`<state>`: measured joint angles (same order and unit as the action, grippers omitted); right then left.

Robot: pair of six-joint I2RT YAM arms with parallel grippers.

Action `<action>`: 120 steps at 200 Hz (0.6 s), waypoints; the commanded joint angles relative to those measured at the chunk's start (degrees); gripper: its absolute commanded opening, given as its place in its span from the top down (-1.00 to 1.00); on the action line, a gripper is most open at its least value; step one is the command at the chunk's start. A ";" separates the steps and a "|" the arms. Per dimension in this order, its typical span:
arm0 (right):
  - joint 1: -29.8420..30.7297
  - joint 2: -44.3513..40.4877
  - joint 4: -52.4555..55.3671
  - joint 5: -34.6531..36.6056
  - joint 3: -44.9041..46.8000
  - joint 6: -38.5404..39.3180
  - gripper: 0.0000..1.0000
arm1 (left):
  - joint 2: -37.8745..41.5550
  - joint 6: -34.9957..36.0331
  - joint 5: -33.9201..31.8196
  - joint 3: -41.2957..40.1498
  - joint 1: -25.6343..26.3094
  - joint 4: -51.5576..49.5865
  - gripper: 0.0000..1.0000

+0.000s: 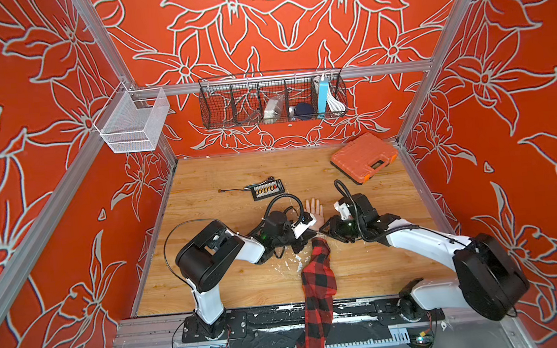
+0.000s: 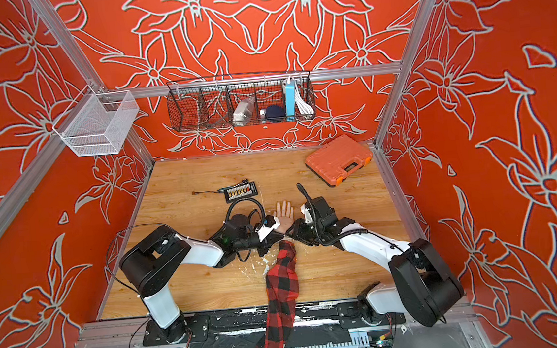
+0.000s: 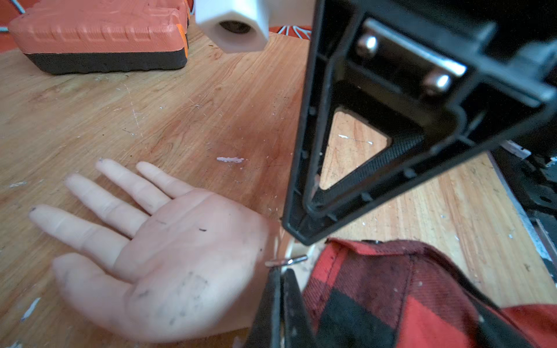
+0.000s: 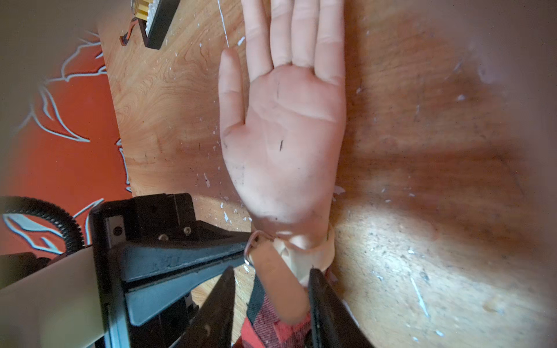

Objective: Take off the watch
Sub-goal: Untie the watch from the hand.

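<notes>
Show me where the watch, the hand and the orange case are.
watch [image 4: 324, 253]: right wrist view, on the cream strap wrapped round the wrist.
hand [image 4: 286, 126]: right wrist view, on the middle of the upturned palm.
orange case [image 1: 363, 156]: in a top view, on its closed lid.

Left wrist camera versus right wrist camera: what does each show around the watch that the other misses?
Left wrist only: the orange tool case and the right arm's white camera housing. Right wrist only: the watch strap wrapped round the wrist, its loose end between the fingers of the open right end effector, and the bit holder. Both: the palm-up hand, the buckle, the plaid sleeve, and the left end effector shut at that buckle.
</notes>
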<state>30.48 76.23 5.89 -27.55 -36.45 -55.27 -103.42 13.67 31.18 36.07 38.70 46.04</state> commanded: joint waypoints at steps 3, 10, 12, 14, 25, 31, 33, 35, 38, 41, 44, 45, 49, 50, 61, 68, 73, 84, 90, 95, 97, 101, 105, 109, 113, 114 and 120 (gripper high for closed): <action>-0.16 1.48 -1.17 1.89 -0.67 -1.61 0.26 | 0.74 0.34 1.43 -1.68 0.68 -2.98 1.00; -0.24 1.93 -1.39 1.59 -1.04 -1.57 0.30 | 0.83 0.39 1.43 -1.71 0.68 -2.98 1.00; -0.18 2.09 -1.51 1.50 -1.12 -1.59 0.31 | 0.84 0.39 1.49 -1.71 0.68 -2.93 1.00; -0.16 2.15 -1.54 1.42 -1.25 -1.58 0.32 | 0.96 0.39 1.51 -1.71 0.68 -2.96 1.00; -0.20 2.69 -1.69 1.27 -1.64 -1.53 0.39 | 1.05 0.47 1.60 -1.86 0.68 -3.06 1.00; -0.16 2.83 -1.67 1.38 -1.83 -1.50 0.42 | 1.15 0.52 1.65 -1.84 0.68 -3.06 1.00; -0.16 2.86 -1.67 1.50 -1.86 -1.49 0.43 | 1.19 0.51 1.68 -1.92 0.68 -3.06 1.00; -0.16 2.89 -1.67 1.59 -1.89 -1.44 0.44 | 1.24 0.55 1.69 -1.89 0.68 -3.06 1.00; -0.16 2.88 -1.67 1.63 -1.96 -1.43 0.45 | 1.20 0.57 1.69 -1.90 0.68 -3.06 1.00; -0.20 2.92 -1.67 1.87 -2.05 -1.35 0.47 | 1.31 0.56 1.69 -2.03 0.68 -3.06 1.00; -0.22 2.88 -1.65 1.96 -2.09 -1.23 0.49 | 1.37 0.57 1.69 -2.02 0.72 -2.99 1.00; -0.23 2.88 -1.62 2.01 -2.12 -1.24 0.49 | 1.41 0.61 1.69 -2.09 0.70 -2.98 1.00; -0.24 2.89 -1.39 2.26 -2.28 -1.09 0.52 | 1.41 0.65 1.67 -2.08 0.68 -2.98 1.00; -0.29 2.88 -1.36 2.29 -2.30 -1.00 0.52 | 1.39 0.65 1.64 -2.12 0.68 -2.98 1.00; -0.30 2.81 -0.88 2.79 -2.80 -0.52 0.58 | 1.57 0.63 1.52 -2.24 0.68 -2.89 1.00; -0.25 2.79 -0.50 3.01 -3.18 -0.25 0.61 | 1.71 0.68 1.43 -2.37 0.68 -2.89 1.00; -0.25 2.75 -0.33 3.03 -3.47 0.01 0.65 | 1.74 0.74 1.35 -2.55 0.69 -2.89 1.00; -0.33 2.70 0.19 3.10 -4.15 0.34 0.72 | 2.04 0.74 1.13 -2.59 0.70 -2.89 1.00; -0.26 2.61 0.49 3.03 -4.46 0.58 0.75 | 2.14 0.70 0.95 -2.69 0.68 -2.97 1.00; -0.25 2.57 0.73 3.11 -4.81 0.70 0.78 | 2.25 0.68 0.81 -2.69 0.72 -2.98 1.00; -0.25 2.53 0.77 3.05 -4.85 0.69 0.79 | 2.30 0.66 0.75 -2.79 0.69 -2.98 0.99; -0.25 2.52 0.82 3.03 -5.00 0.77 0.82 | 2.41 0.65 0.65 -2.79 0.68 -3.05 0.96; -0.31 2.52 0.95 2.95 -5.12 0.88 0.85 | 2.55 0.64 0.45 -2.79 0.70 -3.06 0.92; -0.27 2.48 1.00 2.94 -5.27 0.92 0.88 | 2.72 0.65 0.31 -2.83 0.66 -3.05 0.86; -0.25 2.55 1.08 2.78 -5.44 1.03 0.90 | 2.89 0.62 0.13 -2.85 0.70 -3.12 0.82; -0.25 2.54 1.11 2.82 -5.46 1.08 0.91 | 2.97 0.64 0.12 -2.85 0.69 -3.14 0.80; -0.29 2.58 1.27 2.71 -5.81 1.28 0.94 | 3.39 0.63 -0.18 -2.90 0.68 -3.36 0.71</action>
<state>30.44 78.61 5.82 -25.98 -40.12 -54.54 -101.78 13.87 31.03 34.46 38.74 45.87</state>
